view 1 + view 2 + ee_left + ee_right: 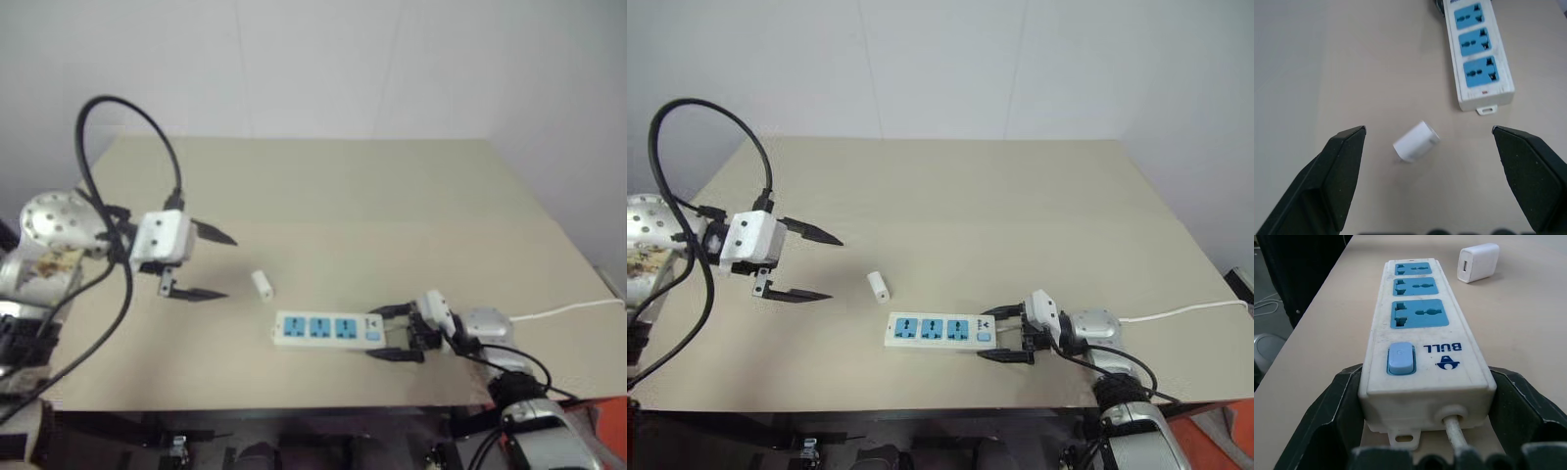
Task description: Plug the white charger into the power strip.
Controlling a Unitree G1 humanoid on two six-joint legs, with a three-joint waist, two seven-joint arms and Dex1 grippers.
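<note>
The white charger (pixel 262 284) lay on its side on the beige table (pixel 372 196), just beyond the free end of the power strip (pixel 328 329) and apart from it; the strip lay flat, sockets up, its switch end between the two fingers of the right gripper (pixel 400 333), which bracketed it closely on both sides, whether clamped or merely alongside I could not tell; its cord (pixel 568 311) ran off toward the table's right edge. The left gripper (pixel 217 264) hung above the table near the charger, jaws spread wide and empty, the charger lying between them in the wrist view.

The risks, as I judge them: the charger lay tilted, so a closing pinch could skid or spin it; a loose hold on the strip would let it slide under insertion force.

Beside the switch (pixel 1400 358) the strip read "BULL" (pixel 1442 347) in blue, seen inverted, over a small logo.
</note>
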